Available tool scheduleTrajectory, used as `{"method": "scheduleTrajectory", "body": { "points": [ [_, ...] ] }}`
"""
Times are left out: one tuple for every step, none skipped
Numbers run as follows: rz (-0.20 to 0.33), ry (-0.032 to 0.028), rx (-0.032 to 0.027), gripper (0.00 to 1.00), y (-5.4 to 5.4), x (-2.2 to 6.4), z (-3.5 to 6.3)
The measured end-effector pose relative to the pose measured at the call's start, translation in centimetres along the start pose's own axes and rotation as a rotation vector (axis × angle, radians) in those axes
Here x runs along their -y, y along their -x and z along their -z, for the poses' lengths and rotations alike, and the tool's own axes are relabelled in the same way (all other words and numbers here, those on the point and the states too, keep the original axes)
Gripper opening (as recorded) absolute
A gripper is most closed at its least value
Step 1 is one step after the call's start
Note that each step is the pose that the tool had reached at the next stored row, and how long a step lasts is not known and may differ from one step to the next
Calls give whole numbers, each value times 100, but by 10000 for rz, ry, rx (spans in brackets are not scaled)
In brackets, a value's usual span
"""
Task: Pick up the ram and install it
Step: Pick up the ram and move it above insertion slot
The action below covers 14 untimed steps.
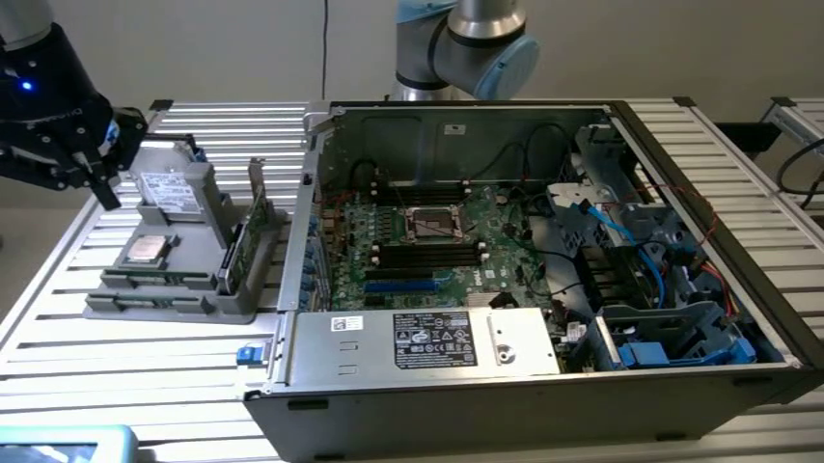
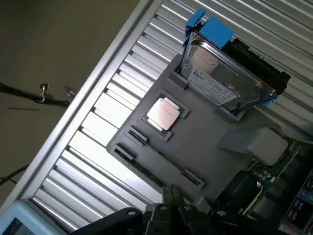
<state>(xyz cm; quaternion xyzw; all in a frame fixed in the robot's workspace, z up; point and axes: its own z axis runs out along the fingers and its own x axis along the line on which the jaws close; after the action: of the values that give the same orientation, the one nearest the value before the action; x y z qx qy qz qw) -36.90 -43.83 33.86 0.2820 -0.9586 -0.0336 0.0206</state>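
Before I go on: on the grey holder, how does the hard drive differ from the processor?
Size: the hard drive is far larger and oblong; the processor is small and square. Pose: the hard drive stands propped up; the processor lies flat in a recess. Look: the hard drive has a white label and blue bracket; the processor a plain shiny lid. Both sit on the grey holder.

No text legible anywhere, white label on the power supply cover, print too fine to read, hard drive sticker likewise unreadable
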Motion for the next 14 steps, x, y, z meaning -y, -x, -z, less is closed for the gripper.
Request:
{"method": "scheduleTrajectory", "body": {
  "points": [
    [180,-5,-16,11,0,0,1],
    [371,-10,-30,11,0,0,0],
    [549,-17,-43,11,0,0,0],
    [735,-24,-55,11,0,0,0],
    [907,-31,-66,11,0,0,0],
    [1088,-39,-76,11,0,0,0],
    [1273,-48,-85,11,0,0,1],
    [1452,-58,-91,11,0,0,0],
    [1633,-66,-97,11,0,0,0],
    [1811,-75,-105,11,0,0,0],
    [1992,-84,-112,11,0,0,0],
    [2176,-93,-120,11,0,0,0],
    [2367,-102,-129,11,0,0,0],
    [2547,-110,-137,11,0,0,0]
  ]
}}
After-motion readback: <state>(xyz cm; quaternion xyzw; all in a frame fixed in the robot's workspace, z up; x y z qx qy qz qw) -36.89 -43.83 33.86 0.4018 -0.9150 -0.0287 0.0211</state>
